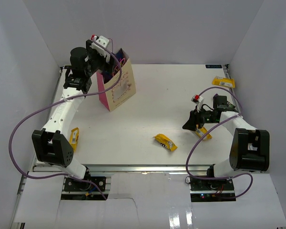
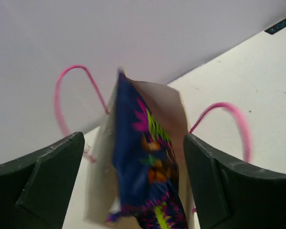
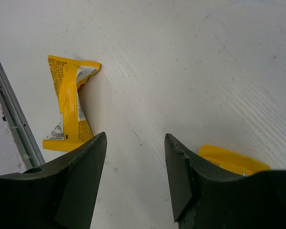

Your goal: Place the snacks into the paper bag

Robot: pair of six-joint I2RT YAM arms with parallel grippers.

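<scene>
- While the left gripper (image 2: 132,138) hangs over the paper bag (image 1: 119,90) at about eleven o'clock on the table (image 1: 148,100), its jaws stand wide, with a gap on either side of the purple-blue cookie bag (image 2: 143,162) between them.
- That cookie bag sits nose-down in the paper bag's mouth, its top corner above the rim. It is blurred, so I cannot tell if it has come to rest.
- To my eye it is light, soft and crinkly, with slick film. A pinch across the flat, near the sealed top edge, would hold best.
- The paper bag looks thin and easy to tip. Its pink loop handles (image 2: 62,100) flank the mouth and could snag a finger.
- At about four o'clock the right gripper (image 3: 135,143) is low over the table, jaws partly apart with only bare surface between them.
- In its wrist view a yellow wrapped bar (image 3: 69,107) lies at ten o'clock, pinched at the waist. A second yellow packet (image 3: 229,160) peeks out at four o'clock, just beside a finger.
- These bars look small, light and slippery, so the narrow waist seems the place to grip.
- Further out lie yellow bars at six o'clock (image 1: 165,142), eight o'clock (image 1: 75,136) and two o'clock (image 1: 223,82), all well apart from the paper bag.
</scene>
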